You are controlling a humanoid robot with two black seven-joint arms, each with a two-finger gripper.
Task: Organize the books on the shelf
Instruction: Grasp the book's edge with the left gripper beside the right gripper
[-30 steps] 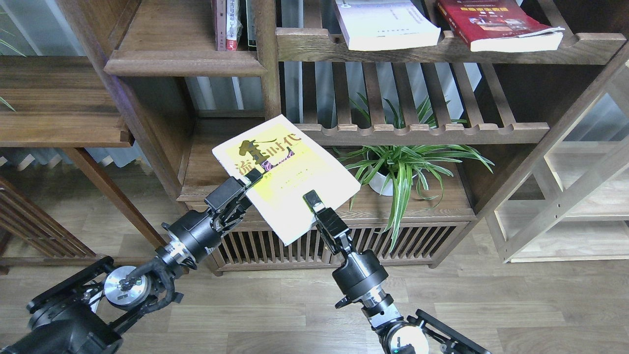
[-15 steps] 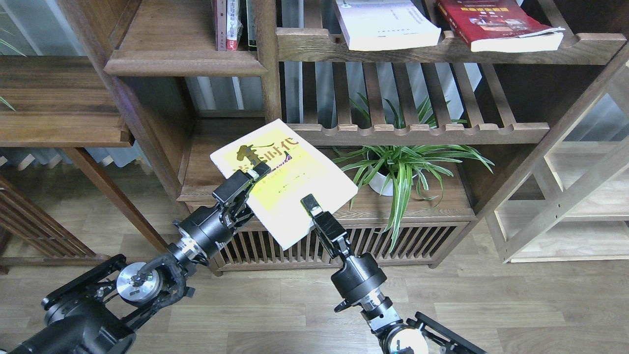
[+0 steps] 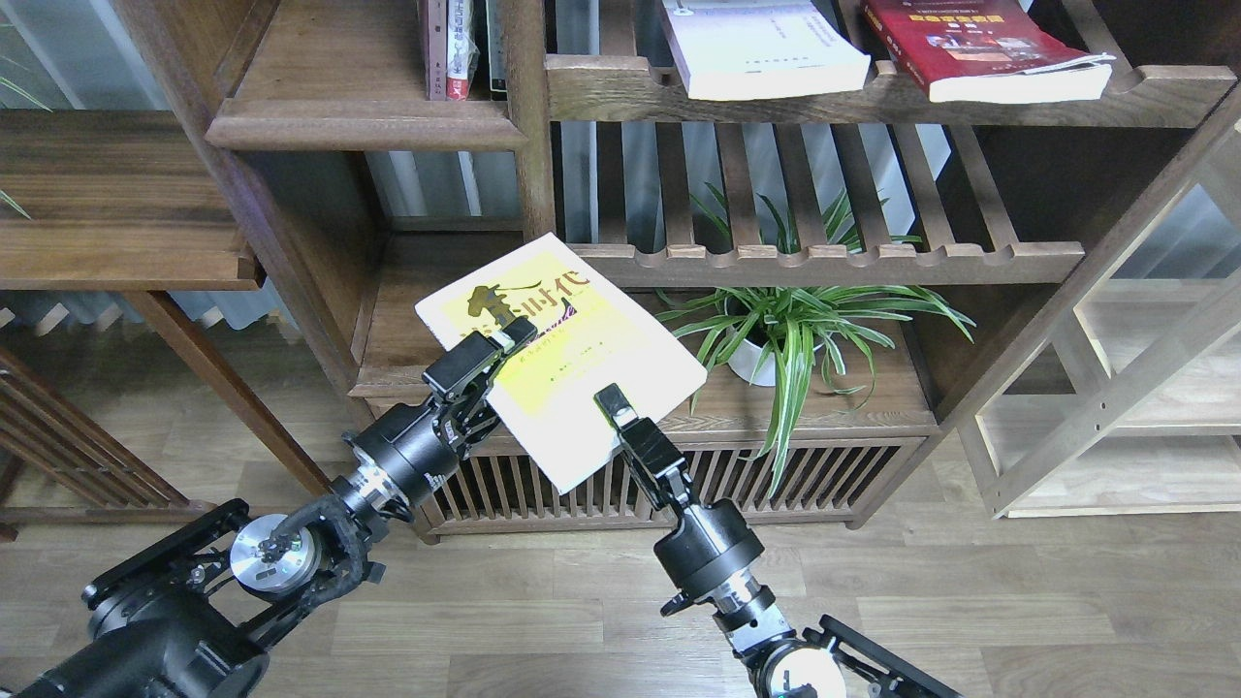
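Both grippers clamp the yellow-green book (image 3: 567, 339), held in the air in front of the bookcase: the left gripper (image 3: 504, 339) on its left edge, the right gripper (image 3: 611, 399) on its near edge. Its long axis runs near-to-far, tilted left. The solid shelf (image 3: 368, 116) lies up and to the far left (nearer the left arm); the white book (image 3: 766, 48) and red book (image 3: 979, 48) lie on the slatted rack (image 3: 873, 92).

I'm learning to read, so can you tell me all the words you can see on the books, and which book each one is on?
"时代": big brownish-orange letters on the yellow book, held by the left pincer and right pincer; the letters before them are partly hidden.
Yellow book's small print: too blurred.
Red book: yellow title too small to read.
White book: no readable words.
Upright books: spines too blurred.
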